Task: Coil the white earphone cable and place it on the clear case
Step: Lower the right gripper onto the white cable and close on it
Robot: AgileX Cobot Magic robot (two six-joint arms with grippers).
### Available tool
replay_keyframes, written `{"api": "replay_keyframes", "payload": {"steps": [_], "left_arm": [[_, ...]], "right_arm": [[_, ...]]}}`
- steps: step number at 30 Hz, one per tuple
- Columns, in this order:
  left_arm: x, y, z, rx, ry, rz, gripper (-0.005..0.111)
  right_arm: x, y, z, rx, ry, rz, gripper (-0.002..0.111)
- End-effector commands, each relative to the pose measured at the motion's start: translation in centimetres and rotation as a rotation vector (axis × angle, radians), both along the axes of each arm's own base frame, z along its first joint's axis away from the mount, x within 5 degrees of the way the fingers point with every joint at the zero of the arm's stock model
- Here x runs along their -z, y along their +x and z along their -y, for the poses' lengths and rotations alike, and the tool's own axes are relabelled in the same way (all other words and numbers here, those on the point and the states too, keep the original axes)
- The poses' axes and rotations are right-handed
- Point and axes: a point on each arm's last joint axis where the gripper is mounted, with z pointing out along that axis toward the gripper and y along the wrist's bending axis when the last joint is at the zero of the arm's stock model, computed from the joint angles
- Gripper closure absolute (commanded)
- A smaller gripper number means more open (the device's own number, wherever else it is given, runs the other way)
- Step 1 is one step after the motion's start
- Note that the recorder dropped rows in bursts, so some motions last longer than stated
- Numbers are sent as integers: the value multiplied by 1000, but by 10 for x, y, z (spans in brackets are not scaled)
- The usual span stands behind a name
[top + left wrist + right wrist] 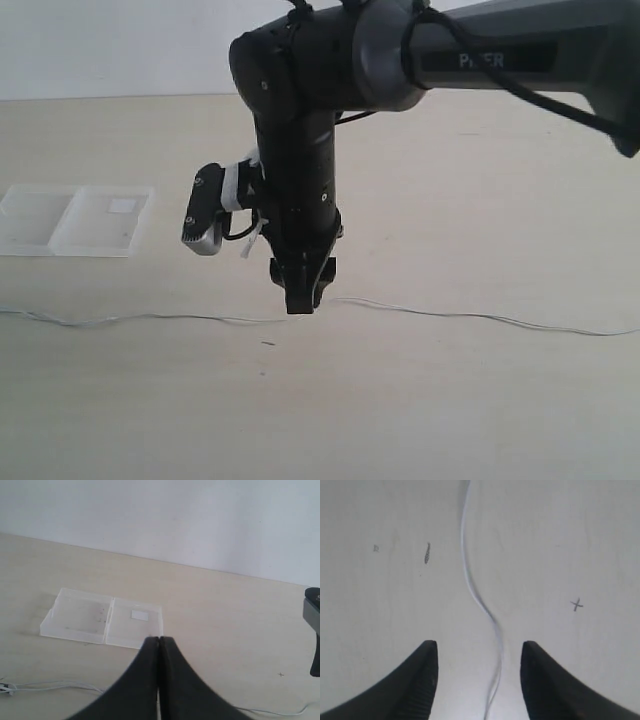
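Right pincer (480, 652) apart, straddling the thin white earphone cable (469, 580), uncoiled on the beige desk (580, 540): set to pinch. Left pincer (159, 640) together, empty, facing the flat clear plastic case (82, 617).

The white earphone cable (470, 316) lies uncoiled, a thin, slightly wavy line stretched side to side across the desk (450, 410). The clear case (75, 220) lies open and flat toward the desk's left edge, its two halves side by side, one bearing a small white label. It is well apart from the cable.
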Motion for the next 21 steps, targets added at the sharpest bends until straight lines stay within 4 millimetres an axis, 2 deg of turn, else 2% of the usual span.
{"api": "replay_keyframes", "payload": {"steps": [1, 9, 15, 21], "left_arm": [[-2, 0, 0, 1, 0, 13, 107], [-2, 0, 0, 1, 0, 13, 107], [-2, 0, 0, 1, 0, 13, 107], [-2, 0, 0, 1, 0, 13, 107]], "right_arm": [[14, 0, 1, 16, -28, -27, 58], [25, 0, -4, 7, 20, -25, 61], [43, -7, 2, -53, 18, -45, 61], [49, 0, -4, -33, 108, 50, 61]]}}
